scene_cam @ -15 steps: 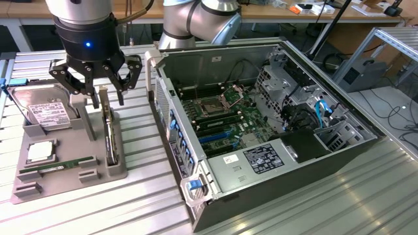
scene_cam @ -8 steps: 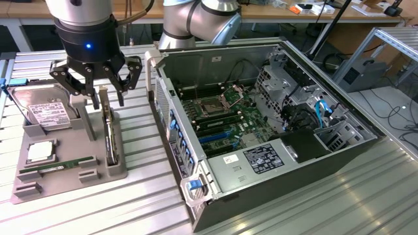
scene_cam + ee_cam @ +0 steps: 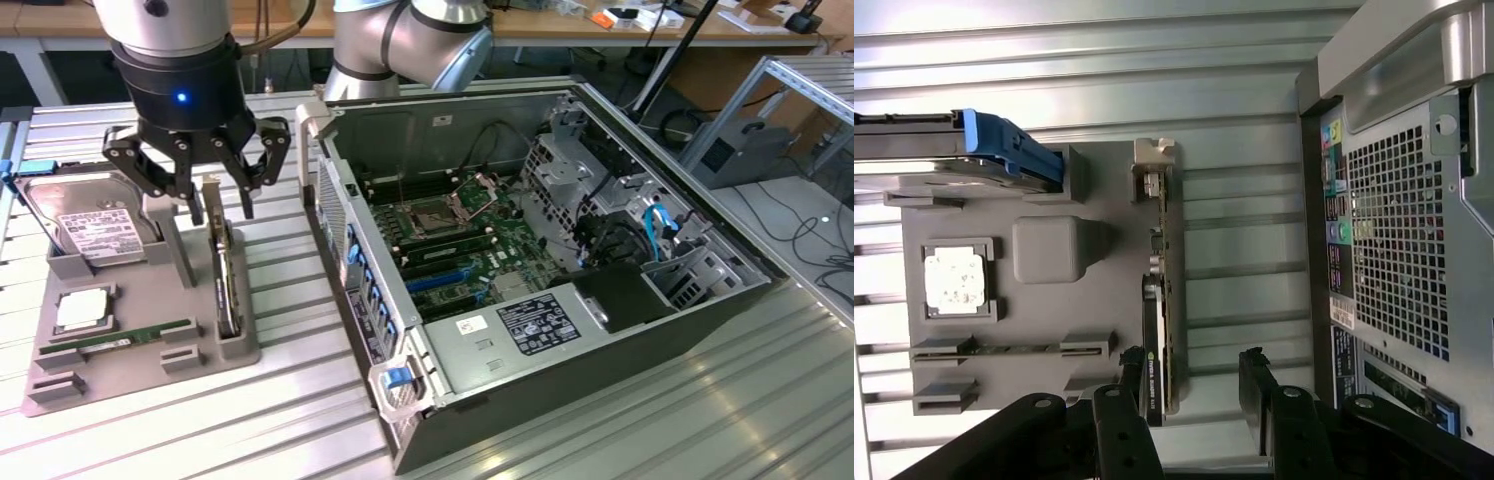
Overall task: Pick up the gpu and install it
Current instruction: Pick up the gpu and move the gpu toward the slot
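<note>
- Nearest on the exterior view's left, a ribbed metal table point(image 3: 267, 430) is carrying a grey tray point(image 3: 134, 375). The tray's near end is holding a narrow green memory stick point(image 3: 114, 338), standing on its long edge in its slot.
- Just beyond the stick, a square silver processor chip point(image 3: 80, 308) is sitting in its own pocket of the tray.
- Along the tray's side toward the exterior view's right, the gpu point(image 3: 227, 285) is standing on its long edge in a slot. It is running from near to far with its metal bracket at the far end, not yet lifted out.
- Over the far end of the gpu, the gripper point(image 3: 222, 205) is hanging with its fingers spread wide, one on each side of the card.
- Seen from the wrist view, one finger point(image 3: 1132, 365) is sitting just beside the card and the other is standing apart from it, so nothing is being clamped.
- At the tray's far end, to the exterior view's left of the gripper, a hard drive point(image 3: 87, 225) with a white label is resting in its cradle.
- On the exterior view's right, beside the tray, an open computer case point(image 3: 387, 390) is lying on its side and showing its motherboard point(image 3: 454, 240).
- Farthest back, the arm point(image 3: 400, 45) is rising behind the case.
</note>
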Controlling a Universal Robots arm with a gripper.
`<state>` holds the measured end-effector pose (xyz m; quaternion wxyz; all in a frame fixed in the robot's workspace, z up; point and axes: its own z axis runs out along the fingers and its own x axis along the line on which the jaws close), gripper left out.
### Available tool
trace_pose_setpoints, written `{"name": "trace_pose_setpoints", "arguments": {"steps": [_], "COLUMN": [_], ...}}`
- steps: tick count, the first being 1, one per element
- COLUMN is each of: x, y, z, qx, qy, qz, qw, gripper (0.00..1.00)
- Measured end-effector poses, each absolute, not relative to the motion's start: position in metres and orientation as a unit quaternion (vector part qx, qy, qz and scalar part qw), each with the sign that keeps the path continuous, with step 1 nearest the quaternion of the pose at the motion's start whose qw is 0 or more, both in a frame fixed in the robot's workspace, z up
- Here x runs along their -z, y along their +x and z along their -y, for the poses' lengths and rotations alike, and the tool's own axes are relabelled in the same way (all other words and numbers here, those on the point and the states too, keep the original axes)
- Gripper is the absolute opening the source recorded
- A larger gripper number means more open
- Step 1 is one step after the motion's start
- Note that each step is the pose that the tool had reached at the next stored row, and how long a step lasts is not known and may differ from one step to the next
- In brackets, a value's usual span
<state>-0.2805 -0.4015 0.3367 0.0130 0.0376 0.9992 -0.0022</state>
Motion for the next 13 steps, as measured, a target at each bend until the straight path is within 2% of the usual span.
{"name": "trace_pose_setpoints", "arguments": {"steps": [13], "x": [-0.3321], "y": [-0.2805], "z": [0.4015], "qx": [0.002], "qy": [0.038], "qz": [-0.999], "qw": [0.013], "gripper": [0.50]}}
